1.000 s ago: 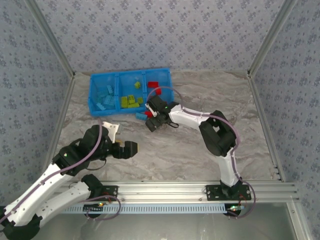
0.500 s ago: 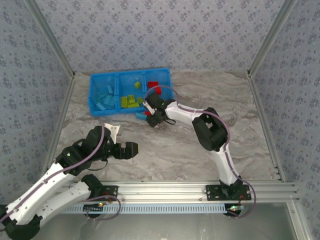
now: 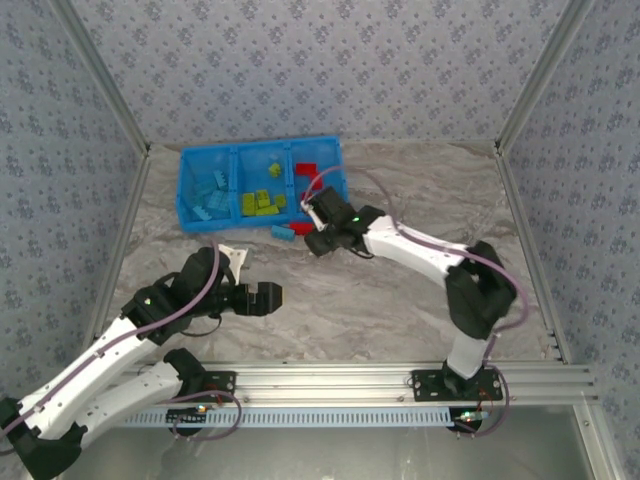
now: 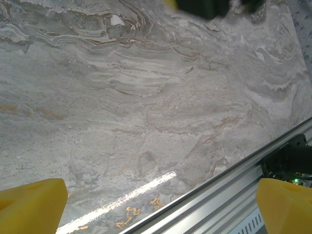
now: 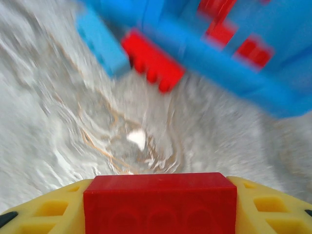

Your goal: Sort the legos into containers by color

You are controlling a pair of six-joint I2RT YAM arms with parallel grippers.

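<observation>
So one red lego (image 5: 160, 201) is clamped in the right tool (image 3: 318, 238), close to the blue tray (image 3: 258, 147). A second red lego (image 5: 152, 62) and a light blue lego (image 5: 100, 41) lie on the surface (image 4: 146, 97) beside the tray. The left tool (image 3: 266, 298) is spread wide, nothing in it.

Left arm (image 3: 100, 360), right arm (image 3: 412, 248) — white links, black joints, purple cables; claw fingers (image 4: 29, 204) yellow.

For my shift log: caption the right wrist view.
Right gripper clamps a red lego over the table, blue tray just ahead.
</observation>
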